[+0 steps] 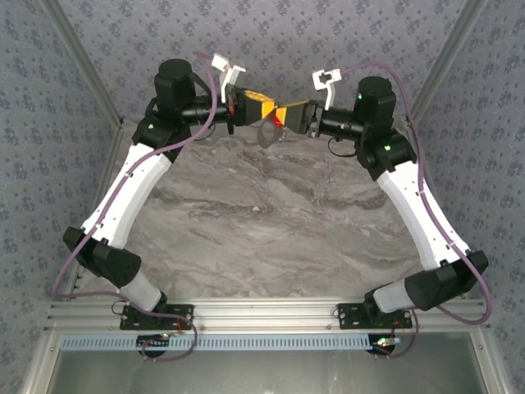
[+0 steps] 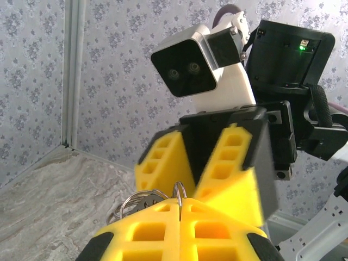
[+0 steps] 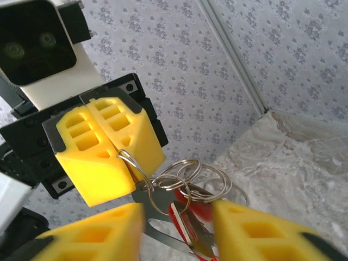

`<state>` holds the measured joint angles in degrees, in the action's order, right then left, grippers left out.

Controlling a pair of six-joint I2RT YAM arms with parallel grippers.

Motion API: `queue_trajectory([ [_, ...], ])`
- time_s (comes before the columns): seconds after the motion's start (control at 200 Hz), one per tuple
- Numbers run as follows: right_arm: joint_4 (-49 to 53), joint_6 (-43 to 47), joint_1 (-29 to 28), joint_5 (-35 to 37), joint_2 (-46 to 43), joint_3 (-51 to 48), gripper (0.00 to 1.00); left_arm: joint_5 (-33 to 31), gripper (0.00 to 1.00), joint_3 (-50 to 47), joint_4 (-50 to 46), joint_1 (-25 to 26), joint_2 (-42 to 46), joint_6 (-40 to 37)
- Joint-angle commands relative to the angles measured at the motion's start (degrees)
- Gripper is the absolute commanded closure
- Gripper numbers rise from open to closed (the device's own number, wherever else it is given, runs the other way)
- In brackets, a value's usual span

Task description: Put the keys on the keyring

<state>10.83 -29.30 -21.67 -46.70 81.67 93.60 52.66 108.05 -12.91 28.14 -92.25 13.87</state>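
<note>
Left gripper (image 3: 117,160) pinches keyring (image 3: 128,163), keys (image 3: 187,220) hanging between right gripper (image 3: 178,231).

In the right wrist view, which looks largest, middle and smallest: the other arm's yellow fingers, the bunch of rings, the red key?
1. yellow fingers, clearly largest.
2. bunch of rings, spread wide but thin.
3. red key, smallest; rings partly cover it, so its full size is unsure.

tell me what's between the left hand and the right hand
A bunch of key rings with a red key, pinched by the shut left hand and dangling into the open right hand, seen from the right wrist.
</note>
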Motion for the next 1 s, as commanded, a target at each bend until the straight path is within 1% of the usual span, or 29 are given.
queue_trajectory([
  [0.0, -1.63, -1.02, -0.82, -2.23, 0.29, -0.05, 0.75, -0.95, 1.0, -0.71, 4.35, 0.19, 2.9, 0.95],
  [0.07, -1.43, -1.11, -1.07, -2.56, 0.27, -0.35, 0.88, -1.31, 1.0, -1.24, 5.2, 0.11, 3.12, 1.23],
  [0.165, -1.09, -1.11, -1.54, -2.86, 0.33, -0.48, 1.0, -1.51, 1.0, -1.48, 5.52, -0.07, 3.12, 1.33],
  [0.345, -0.74, -1.28, -2.78, -3.39, 0.64, -0.57, 1.0, -2.07, 1.0, -2.18, 6.81, -0.38, 3.3, 1.85],
  [0.515, 0.25, -1.3, -4.65, -5.5, 1.82, 0.52, 1.0, -2.3, 1.0, -2.67, 7.72, -0.6, 3.38, 2.24],
  [0.65, 1.61, -1.09, -4.73, -7.0, 2.0, 0.96, 1.0, -2.34, 1.0, -3.18, 8.18, -0.63, 3.55, 2.44],
  [0.675, 1.83, -1.1, -4.39, -7.17, 1.84, 0.86, 0.93, -2.38, 1.0, -3.28, 8.24, -0.63, 3.63, 2.42],
  [0.69, 1.86, -1.15, -4.22, -7.3, 1.7, 0.81, 0.87, -2.32, 1.0, -3.36, 8.25, -0.69, 3.67, 2.42],
  [0.724, 1.67, -1.55, -3.43, -7.42, 1.27, 0.51, 0.76, -2.25, 1.0, -3.63, 8.33, -0.72, 3.81, 2.44],
  [0.769, 0.47, -2.57, -2.06, -7.65, 0.4, -0.33, 0.69, -2.23, 1.0, -3.92, 8.42, -0.76, 3.97, 2.41],
  [0.824, -2.24, -4.77, 0.25, -8.44, -0.74, -1.64, 0.66, -2.17, 1.0, -4.4, 8.73, -0.89, 4.17, 2.5],
  [0.999, -12.44, -13.88, 6.64, -10.39, -3.35, -4.3, 0.65, -2.21, 1.0, -5.71, 10.0, -1.1, 5.02, 3.13],
])
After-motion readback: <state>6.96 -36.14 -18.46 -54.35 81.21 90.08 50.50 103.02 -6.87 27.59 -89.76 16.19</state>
